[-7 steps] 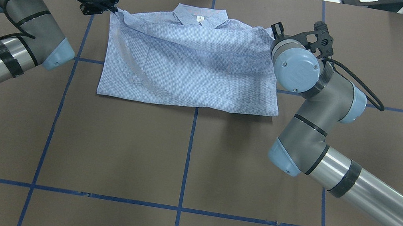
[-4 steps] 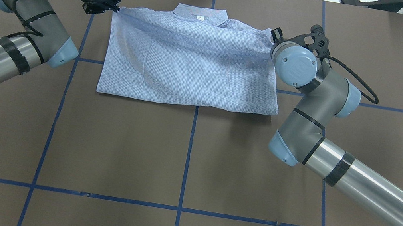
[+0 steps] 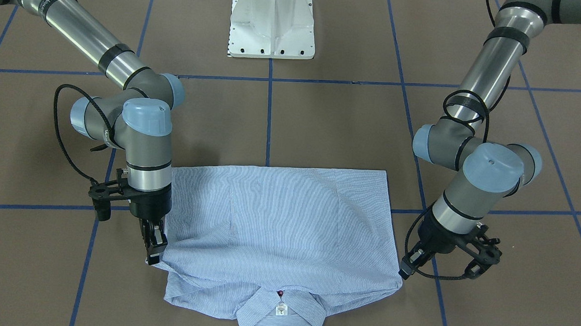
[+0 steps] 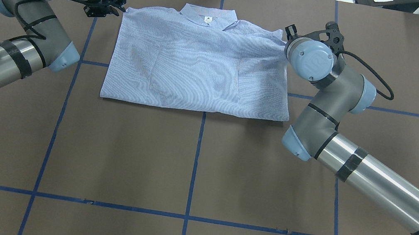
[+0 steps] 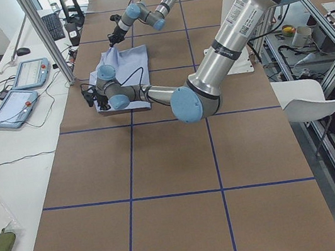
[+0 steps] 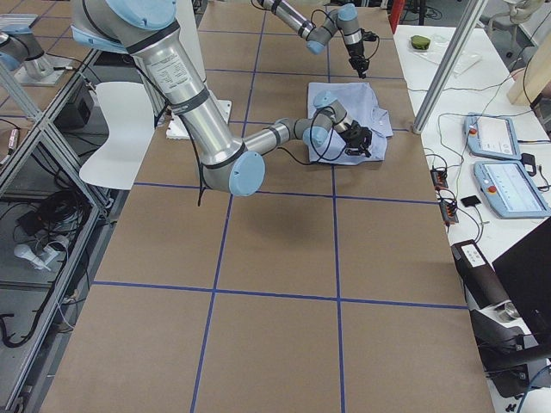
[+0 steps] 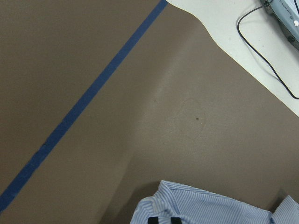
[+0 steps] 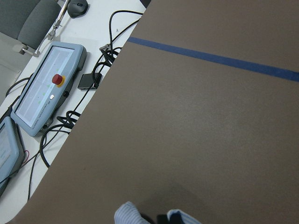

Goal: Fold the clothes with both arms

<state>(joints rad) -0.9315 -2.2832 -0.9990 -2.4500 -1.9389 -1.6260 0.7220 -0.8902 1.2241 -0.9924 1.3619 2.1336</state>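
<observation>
The light blue striped shirt [image 4: 201, 65] lies folded crosswise at the far middle of the table, collar [image 4: 208, 15] and white neck label [image 3: 280, 309] on the far side. Its upper layer is stretched between both grippers just short of the collar. My left gripper [image 4: 120, 9] is opening at the layer's left corner; the front view shows it low at that corner [image 3: 404, 272]. My right gripper [image 3: 152, 257] is shut on the right corner; in the overhead view its own wrist hides it. Both wrist views show only a bit of striped cloth [image 7: 201, 210] [image 8: 128, 214] at the fingertips.
The brown table mat [image 4: 193, 165] carries a grid of blue tape lines. The white pedestal base [image 3: 272, 25] stands at the robot's side. Beyond the mat's far edge a white bench holds teach pendants [image 8: 46, 93] and cables [image 7: 261, 42].
Both grippers have carried the held edge farther from the robot, toward the collar, and lower. The sagging upper layer has spread out flatter over the shirt.
</observation>
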